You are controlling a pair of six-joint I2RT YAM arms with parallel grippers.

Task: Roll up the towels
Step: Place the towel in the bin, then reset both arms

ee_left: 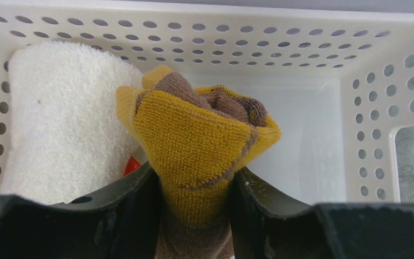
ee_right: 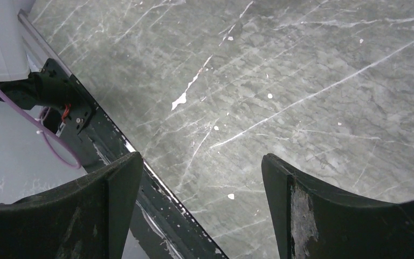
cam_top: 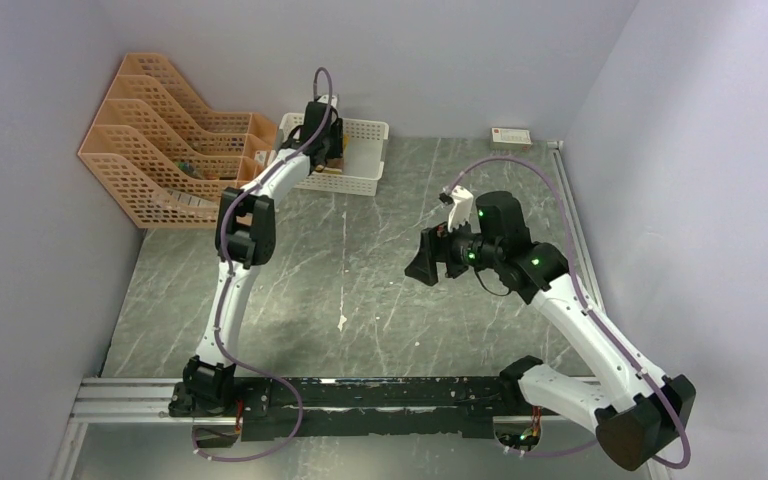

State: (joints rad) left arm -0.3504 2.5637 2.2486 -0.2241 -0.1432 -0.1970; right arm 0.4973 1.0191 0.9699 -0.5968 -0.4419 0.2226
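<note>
The brown and yellow towel [ee_left: 199, 135] is rolled and stands inside the white basket [ee_left: 377, 108], near its middle. It touches the cream-white towel [ee_left: 64, 118], which lies rolled against a side wall. The left gripper [ee_left: 194, 178] has the brown roll between its fingers, and both press on its sides. The right gripper [ee_right: 202, 167] hangs wide open and empty over the table [ee_right: 302, 81]. I judge this is the putting away of the second roll. The next move asks the fingers to let go fully and rise straight up, so the roll does not unwind.
</note>
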